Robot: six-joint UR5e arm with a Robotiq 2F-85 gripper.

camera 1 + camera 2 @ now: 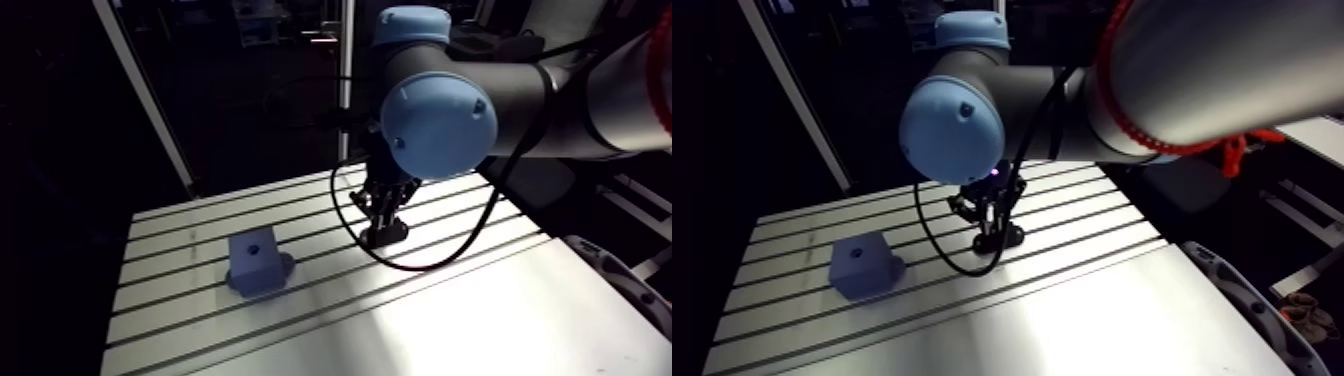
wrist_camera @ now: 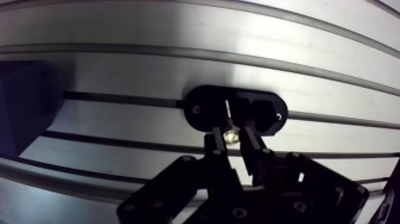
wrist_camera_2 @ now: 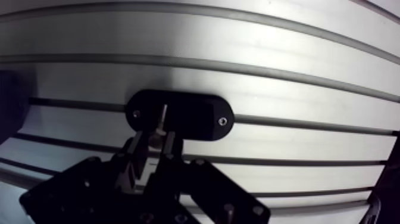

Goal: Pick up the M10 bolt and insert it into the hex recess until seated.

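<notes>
Only the wrist view shows the bolt [image 2: 230, 137] in the end effector [image 2: 231, 140].

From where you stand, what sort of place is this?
Probably a robotics lab test bench: a slotted aluminium table, a black oval fixture sitting on it, a blue block nearby, and a two-fingered gripper closed on a small bolt over the fixture.

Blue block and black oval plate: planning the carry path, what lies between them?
Only bare slotted table, from blue block to black oval plate, as the arm view shows.
</notes>
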